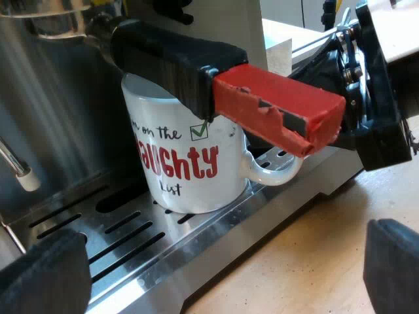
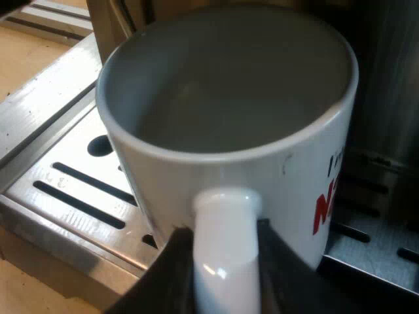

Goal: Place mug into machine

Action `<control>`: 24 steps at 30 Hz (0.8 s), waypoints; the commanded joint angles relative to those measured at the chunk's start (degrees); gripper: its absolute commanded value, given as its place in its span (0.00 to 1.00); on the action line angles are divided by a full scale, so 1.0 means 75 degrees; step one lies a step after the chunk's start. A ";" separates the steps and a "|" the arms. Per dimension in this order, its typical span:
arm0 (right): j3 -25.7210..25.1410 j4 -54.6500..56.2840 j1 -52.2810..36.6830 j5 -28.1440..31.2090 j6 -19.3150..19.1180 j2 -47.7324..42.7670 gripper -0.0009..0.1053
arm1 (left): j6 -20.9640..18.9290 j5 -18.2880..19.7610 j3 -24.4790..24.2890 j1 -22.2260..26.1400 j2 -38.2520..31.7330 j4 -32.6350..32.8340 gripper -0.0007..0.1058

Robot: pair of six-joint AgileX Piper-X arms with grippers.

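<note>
**MUG ON THE TRAY:** A white mug (image 1: 183, 163) lettered "on the NAUGHTY List" in red & black stands upright on the slotted steel drip tray (image 1: 131, 235) of the espresso machine (image 1: 52, 98). The holder (image 1: 157, 55) juts out from the machine just over the mug's rim. Its dark handle finishes in a chipped red end (image 1: 275, 108).

In the left wrist view, the left gripper (image 1: 219, 275) hangs near the tray's outer edge. Its fingers (image 1: 46, 275) are spread wide w/ nothing between them, well apart from the mug. A thin steam wand (image 1: 19, 171) w/ a pale tip slants down beside the machine's steel wall.

The right wrist view adds the grip. The right gripper (image 2: 226, 281) is clamped on the mug's loop handle (image 2: 226, 248), w/ one black finger (image 2: 163, 275) pressed to each side. It also looks down into the mug, which is empty inside. From the left wrist view that gripper's black body sits beyond the red end, its fingertips hidden.

Surface & room: the machine rests on a light wooden tabletop (image 1: 314, 261), bare near the tray's edge. Pale surfaces (image 1: 281, 33) farther off are too indistinct to name.
</note>
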 commanded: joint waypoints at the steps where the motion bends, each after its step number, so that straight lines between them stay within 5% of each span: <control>1: -0.0105 -0.0341 0.0015 -0.0021 0.0030 -0.0107 0.42 | -0.0074 -0.0095 -0.0016 -0.0023 0.0003 -0.0141 0.80; 16: 0.0909 -0.0733 0.0360 0.0900 0.0141 -0.0619 0.46 | -0.0074 -0.0095 -0.0016 -0.0023 0.0003 -0.0141 0.80; 24: 0.0598 -0.1796 0.0341 0.0553 -0.0140 0.0332 0.46 | -0.0074 -0.0095 -0.0016 -0.0023 0.0003 -0.0141 0.80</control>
